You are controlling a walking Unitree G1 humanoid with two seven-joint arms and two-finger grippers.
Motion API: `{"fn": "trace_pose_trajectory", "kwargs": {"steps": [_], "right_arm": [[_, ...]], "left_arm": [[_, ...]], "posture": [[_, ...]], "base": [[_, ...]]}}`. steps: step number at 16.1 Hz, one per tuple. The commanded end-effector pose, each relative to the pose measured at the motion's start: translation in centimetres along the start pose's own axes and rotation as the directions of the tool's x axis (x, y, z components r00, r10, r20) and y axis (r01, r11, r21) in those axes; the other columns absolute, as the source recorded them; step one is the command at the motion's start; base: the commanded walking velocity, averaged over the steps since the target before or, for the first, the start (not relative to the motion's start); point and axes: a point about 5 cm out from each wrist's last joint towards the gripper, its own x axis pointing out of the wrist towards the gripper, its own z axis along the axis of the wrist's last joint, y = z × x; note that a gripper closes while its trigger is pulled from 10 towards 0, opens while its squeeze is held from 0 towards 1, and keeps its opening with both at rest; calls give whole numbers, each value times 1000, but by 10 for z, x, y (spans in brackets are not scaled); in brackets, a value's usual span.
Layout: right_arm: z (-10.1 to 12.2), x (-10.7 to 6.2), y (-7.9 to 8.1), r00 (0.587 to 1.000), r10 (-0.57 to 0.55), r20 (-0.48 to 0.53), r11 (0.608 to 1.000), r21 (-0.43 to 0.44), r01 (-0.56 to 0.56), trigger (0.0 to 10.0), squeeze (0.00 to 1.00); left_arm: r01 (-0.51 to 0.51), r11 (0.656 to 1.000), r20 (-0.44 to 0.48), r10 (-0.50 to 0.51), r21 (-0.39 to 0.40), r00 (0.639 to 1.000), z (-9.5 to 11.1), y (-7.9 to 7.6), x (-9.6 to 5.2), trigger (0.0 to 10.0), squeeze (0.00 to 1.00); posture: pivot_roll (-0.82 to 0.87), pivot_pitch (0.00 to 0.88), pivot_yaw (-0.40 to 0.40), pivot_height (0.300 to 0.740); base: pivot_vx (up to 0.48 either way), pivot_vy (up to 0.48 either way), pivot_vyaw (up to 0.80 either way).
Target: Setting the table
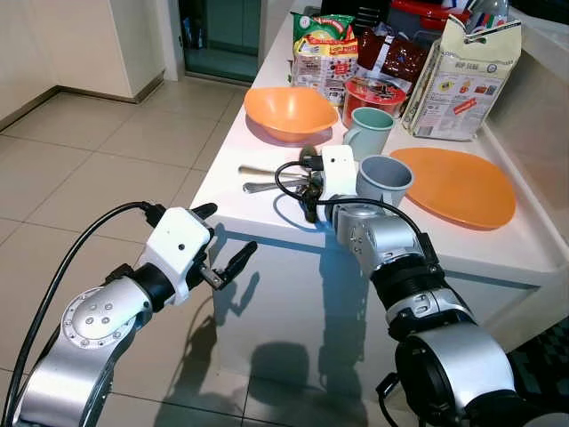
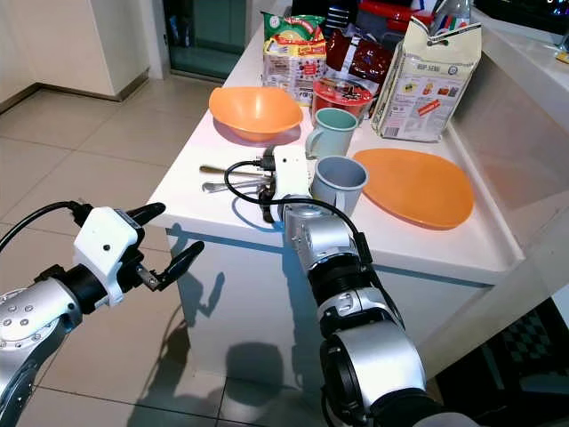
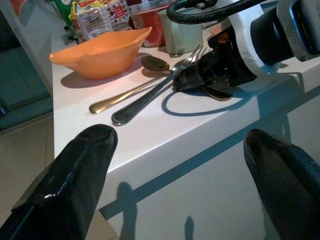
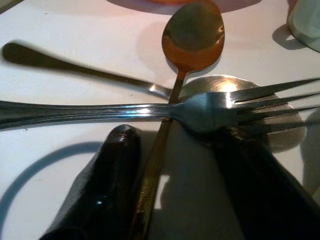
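Observation:
On the white table (image 1: 249, 206) lie a gold spoon (image 4: 192, 35), a silver fork (image 4: 200, 111) and a second gold spoon (image 4: 50, 60), crossed over one another near the front edge. My right gripper (image 4: 172, 137) rests low on the tabletop, open, its two fingers either side of one gold spoon's handle and under the fork's neck. An orange bowl (image 1: 289, 111) and a green mug stand behind it, a grey mug and an orange plate (image 1: 453, 182) to its right. My left gripper (image 1: 227, 233) hangs open and empty in the air, a little higher than the table top, in front of the table's front edge at the left.
Food packets (image 1: 324, 49), a red noodle cup (image 1: 373, 92) and a large paper bag (image 1: 462, 80) crowd the back of the table. A raised ledge runs along the table's right side. Tiled floor (image 1: 98, 142) spreads to the left, with a doorway beyond.

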Motion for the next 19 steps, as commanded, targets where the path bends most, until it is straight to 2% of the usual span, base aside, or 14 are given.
{"fn": "trace_pose_trajectory", "kwargs": {"steps": [1, 15, 19], "right_arm": [[-22, 1, -2, 995, 9, -101, 1000, 15, -7, 0, 0], [-16, -4, -10, 996, 8, -92, 1000, 20, -6, 0, 0], [-9, -7, -10, 998, 21, -60, 1000, 5, -21, 0, 0]], "left_arm": [[32, 999, 11, -32, 16, 999, 4, -2, 2, 10000, 0], [43, 999, 17, -43, 32, 999, 7, 0, 4, 10000, 0], [47, 998, 18, -47, 44, 999, 9, 2, 4, 10000, 0]], "posture": [[174, 0, -87, 740], [179, 0, -82, 740], [183, 0, -81, 740]], "base": [[0, 0, 0], [0, 0, 0], [0, 0, 0]]}}
